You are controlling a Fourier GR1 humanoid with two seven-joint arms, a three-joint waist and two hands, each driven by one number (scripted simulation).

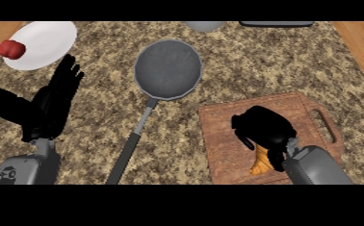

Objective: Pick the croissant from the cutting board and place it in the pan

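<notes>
Granite-patterned counter [92,90], seen steeply from above. Wooden cutting board [220,143] lay at lower right, its handle slot toward the right edge. Right hand [265,126] was down over the middle of the board, fingers curled under; an orange-brown croissant [261,162] showed just below the hand, still on the board, its upper end hidden beneath the palm and wrist. Fingers appeared closed around that upper end, though the contact itself was covered by the hand. Grey right forearm [316,166] came in from the lower right corner and overlapped the board's near edge. Pan [168,69], dark grey and round, sat near the centre of the counter, just up and left of the board and apart from it; nothing lay in it. Its long handle [131,143] ran down and left toward the lower edge, passing between the two arms. Left hand [57,100] showed at the left side, fingers straight and pointing up, holding nothing, resting well apart from the pan. White plate [46,44] lay in the upper left corner, with a small red item [12,49] on its left rim; could not tell what it was. At the top edge, a grey rounded object [204,26] and a dark flat object [277,24] were each cut off by the view
</notes>
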